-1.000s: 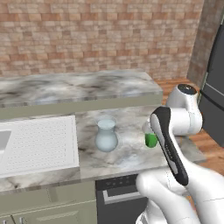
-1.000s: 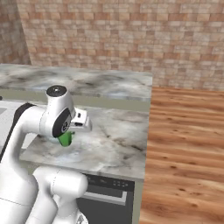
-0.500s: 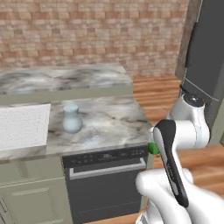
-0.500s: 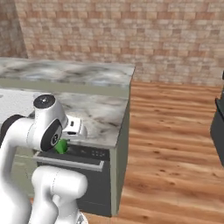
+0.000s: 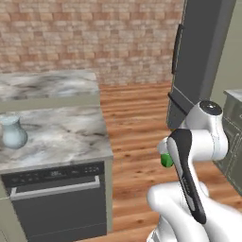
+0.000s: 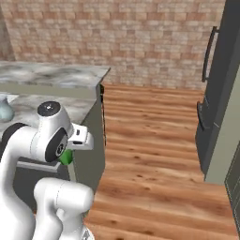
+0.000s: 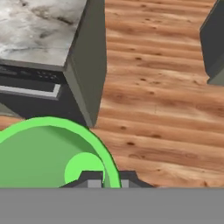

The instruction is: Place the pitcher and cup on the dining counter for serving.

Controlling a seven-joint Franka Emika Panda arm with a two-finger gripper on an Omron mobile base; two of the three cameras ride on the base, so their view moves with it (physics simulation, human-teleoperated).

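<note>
The small green cup [image 7: 48, 153] hangs in my gripper [image 7: 105, 180], whose two fingertips are shut on its rim. The cup [image 5: 165, 159] peeks out beside the forearm, held over the wood floor to the right of the counters, and it also shows under my hand as the cup [image 6: 65, 157]. The pale blue-grey pitcher [image 5: 12, 133] stands upright on the lower marbled counter [image 5: 66, 137], far left of the hand; the pitcher [image 6: 3, 110] sits at the left edge of the right base view. Behind it runs the raised dining counter [image 5: 47, 85], the same dining counter [image 6: 51, 75].
A dark dishwasher front [image 5: 56, 198] sits under the lower counter's end. A tall dark fridge [image 5: 198, 61] stands right of the open wood floor [image 6: 150, 154]. A grey cabinet [image 5: 234, 118] is at the far right edge.
The whole scene has slid left in both base views: the base has moved right, away from the counter. The cup stays in the gripper; the pitcher stays on the lower counter.
</note>
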